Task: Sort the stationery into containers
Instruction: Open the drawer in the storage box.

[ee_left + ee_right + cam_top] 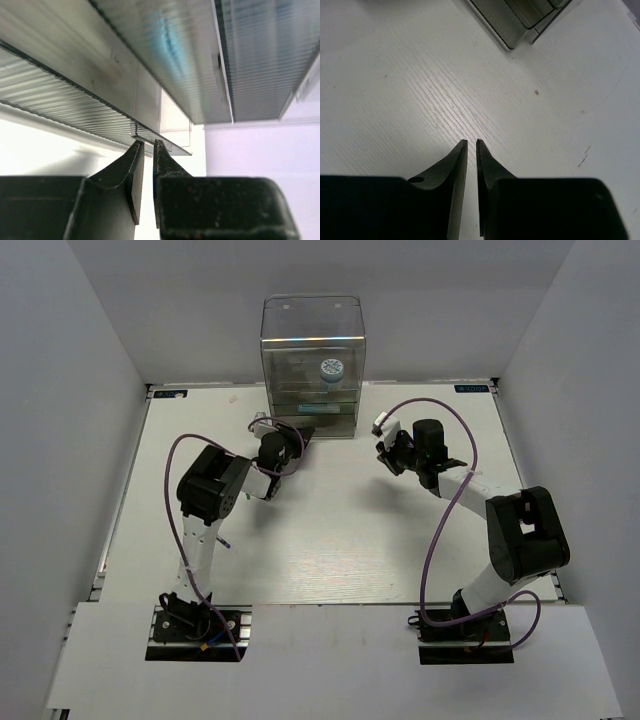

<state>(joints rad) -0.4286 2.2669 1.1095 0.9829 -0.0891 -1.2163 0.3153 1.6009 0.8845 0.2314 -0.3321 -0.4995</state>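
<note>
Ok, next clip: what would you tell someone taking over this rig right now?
Left gripper: shut on a drawer tab low on the cabinet, apparently pinching it.
Right gripper: shut, empty, above the table.
Things: the blue-and-white roll sits inside the cabinet; a pen lies on the table by the left arm, and a light-blue item is in a drawer.
Done: roll stored, it seems.
Left: finish the drawer move, then put away the pen.

Tall clear plastic cabinet [312, 320] stands upright at the far middle of the bench [330, 540], with a stack of shallow clear drawers [318, 410] in its lower part. Round blue-and-white patterned roll [332, 370] sits inside, seen through the clear wall, above the lowest drawers; exact compartment can't tell. Pen on the table by the left arm; light-blue item in a drawer.
</note>
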